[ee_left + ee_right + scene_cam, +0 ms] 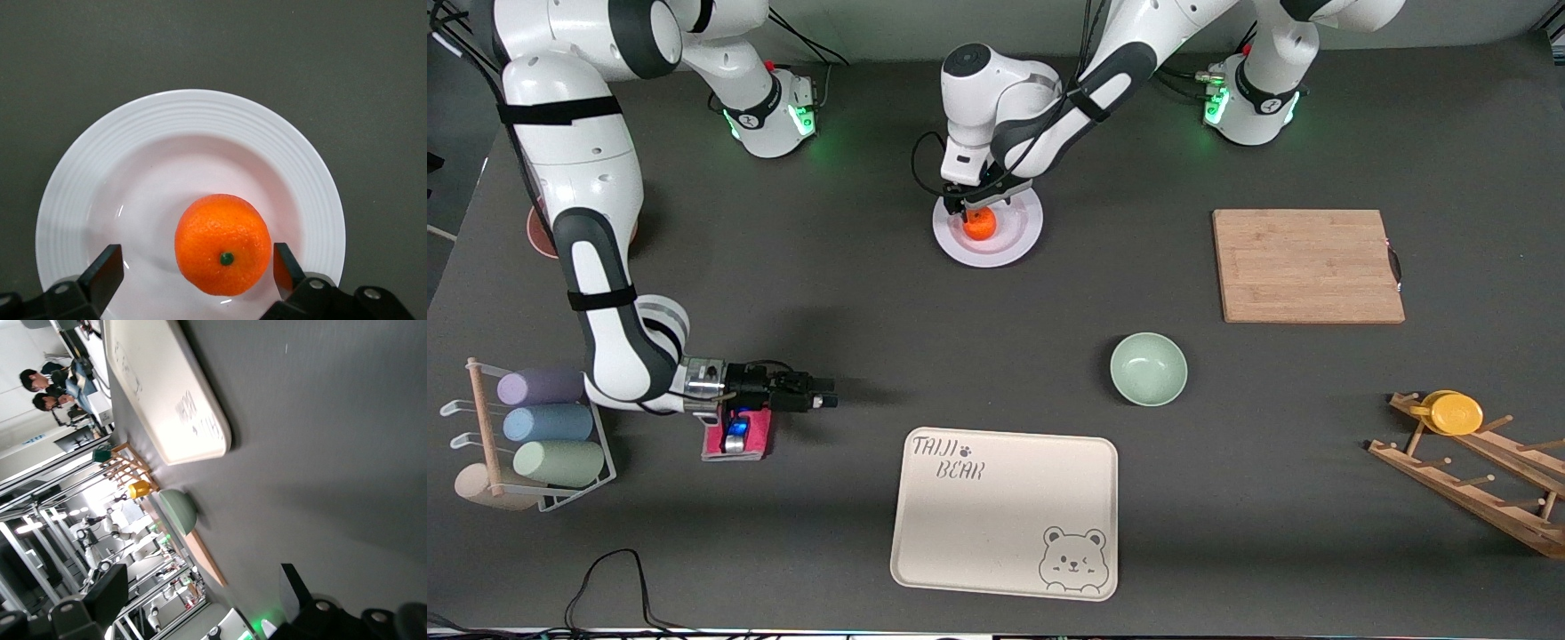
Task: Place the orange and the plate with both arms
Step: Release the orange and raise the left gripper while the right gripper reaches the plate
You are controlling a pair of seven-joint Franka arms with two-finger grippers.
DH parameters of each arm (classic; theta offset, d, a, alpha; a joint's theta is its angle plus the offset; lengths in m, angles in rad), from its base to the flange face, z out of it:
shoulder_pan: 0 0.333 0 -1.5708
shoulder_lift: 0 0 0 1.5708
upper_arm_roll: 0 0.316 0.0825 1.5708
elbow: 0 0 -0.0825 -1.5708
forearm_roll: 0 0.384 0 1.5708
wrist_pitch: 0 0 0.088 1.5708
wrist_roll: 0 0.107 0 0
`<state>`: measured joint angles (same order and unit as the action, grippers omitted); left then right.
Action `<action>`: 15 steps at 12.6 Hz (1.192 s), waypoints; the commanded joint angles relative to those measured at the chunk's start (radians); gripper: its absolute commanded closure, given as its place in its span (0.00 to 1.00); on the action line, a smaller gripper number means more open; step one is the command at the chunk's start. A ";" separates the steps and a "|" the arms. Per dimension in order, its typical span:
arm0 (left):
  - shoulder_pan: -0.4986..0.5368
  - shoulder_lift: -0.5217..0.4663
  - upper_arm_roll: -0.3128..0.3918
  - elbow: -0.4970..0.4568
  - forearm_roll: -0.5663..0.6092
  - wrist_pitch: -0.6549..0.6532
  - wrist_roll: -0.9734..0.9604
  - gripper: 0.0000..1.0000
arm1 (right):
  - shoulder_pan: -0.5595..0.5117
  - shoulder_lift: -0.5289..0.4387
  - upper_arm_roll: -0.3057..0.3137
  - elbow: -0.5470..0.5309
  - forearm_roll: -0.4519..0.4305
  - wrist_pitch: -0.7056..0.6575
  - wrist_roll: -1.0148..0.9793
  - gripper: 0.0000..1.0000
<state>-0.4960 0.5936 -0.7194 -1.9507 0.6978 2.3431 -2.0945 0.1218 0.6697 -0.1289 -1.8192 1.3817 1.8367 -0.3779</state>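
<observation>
The orange (980,224) sits on the pale plate (1014,244) near the middle of the table, toward the robots' bases. My left gripper (971,212) is down over the plate, open, with one finger on each side of the orange. In the left wrist view the orange (223,243) lies between the spread fingers of the left gripper (197,260), closer to one fingertip (285,263), on the ribbed plate (187,133). My right gripper (827,396) is held level well above the table toward the right arm's end, open and empty; it also shows in the right wrist view (200,587).
A wooden cutting board (1307,265), a pale green bowl (1148,368) and a cream bear tray (1005,511) lie on the table. A wooden rack holds a yellow cup (1456,412). A wire rack of pastel cups (543,427) and a pink object (738,436) sit by the right arm.
</observation>
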 commanded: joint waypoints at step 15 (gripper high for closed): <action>0.189 -0.614 0.521 0.185 -0.629 -0.609 1.590 0.00 | 0.309 -0.289 -0.005 -0.733 0.531 -0.002 -0.815 0.00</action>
<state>-0.2968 0.0047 -0.3301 -1.8466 0.1183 1.8365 -0.7643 0.3688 0.4333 -0.1231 -2.4903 1.8210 1.8188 -1.1132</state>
